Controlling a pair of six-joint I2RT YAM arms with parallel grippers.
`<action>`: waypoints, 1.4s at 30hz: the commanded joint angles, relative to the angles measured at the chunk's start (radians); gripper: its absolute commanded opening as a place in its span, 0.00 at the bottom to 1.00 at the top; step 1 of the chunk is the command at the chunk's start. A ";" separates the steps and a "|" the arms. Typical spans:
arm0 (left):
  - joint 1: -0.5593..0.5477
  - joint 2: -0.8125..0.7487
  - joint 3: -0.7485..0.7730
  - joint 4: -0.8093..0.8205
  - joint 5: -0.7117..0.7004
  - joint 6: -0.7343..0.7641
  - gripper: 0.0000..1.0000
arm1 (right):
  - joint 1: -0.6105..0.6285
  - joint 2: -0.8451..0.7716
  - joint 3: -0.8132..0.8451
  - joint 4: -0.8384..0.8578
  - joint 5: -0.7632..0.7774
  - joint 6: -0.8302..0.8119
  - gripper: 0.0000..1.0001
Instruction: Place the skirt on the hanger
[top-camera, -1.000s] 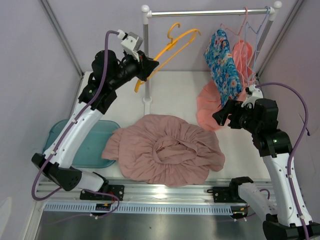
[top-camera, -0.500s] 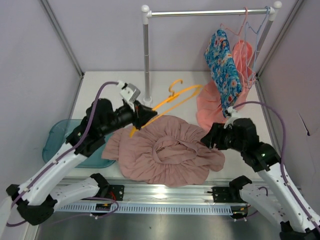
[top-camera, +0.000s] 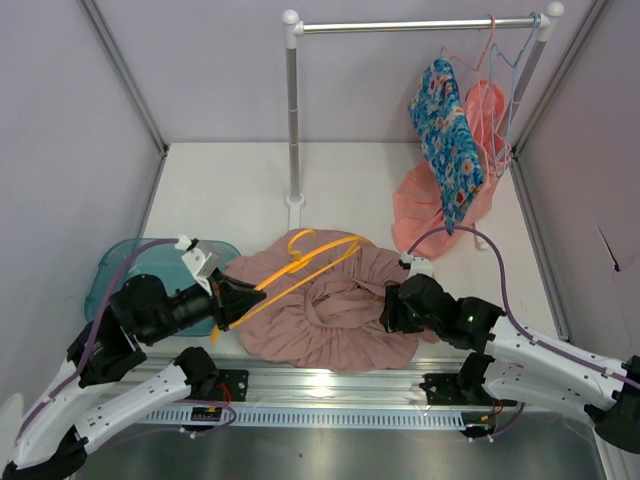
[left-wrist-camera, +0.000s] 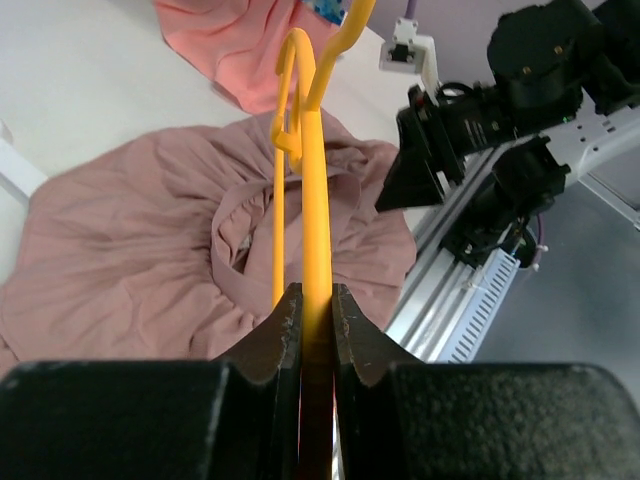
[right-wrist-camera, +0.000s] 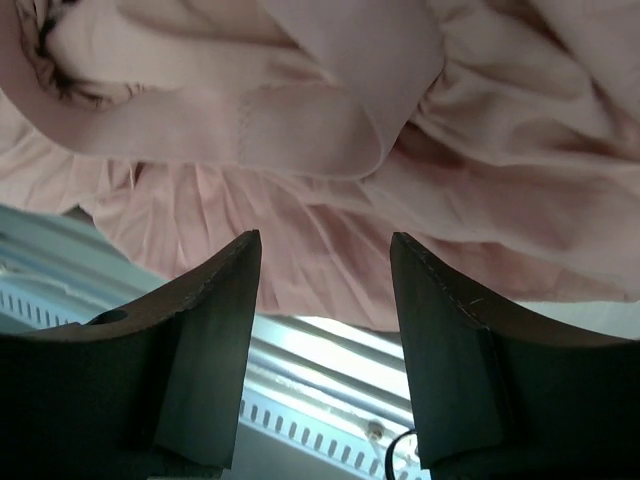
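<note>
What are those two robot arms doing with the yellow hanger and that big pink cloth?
The left gripper is shut on the yellow hanger and holds it over the pink skirt, which lies crumpled on the table. The right gripper is open at the skirt's near edge, with nothing in it. The skirt is not on the hanger yet.

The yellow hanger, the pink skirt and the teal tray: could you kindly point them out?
yellow hanger (left-wrist-camera: 316, 200), left wrist view, its straight bar.
pink skirt (top-camera: 330, 335), top external view, gathered near edge.
teal tray (top-camera: 120, 265), top external view, far left rim.
</note>
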 joint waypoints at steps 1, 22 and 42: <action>-0.007 -0.044 -0.009 -0.103 -0.002 -0.037 0.00 | -0.050 0.032 -0.010 0.099 0.075 0.012 0.58; -0.007 0.042 -0.023 -0.140 0.171 0.009 0.00 | -0.228 0.122 0.015 0.196 0.009 -0.108 0.13; -0.048 0.198 -0.017 0.087 0.188 0.018 0.00 | -0.225 0.031 0.153 0.044 -0.029 -0.134 0.06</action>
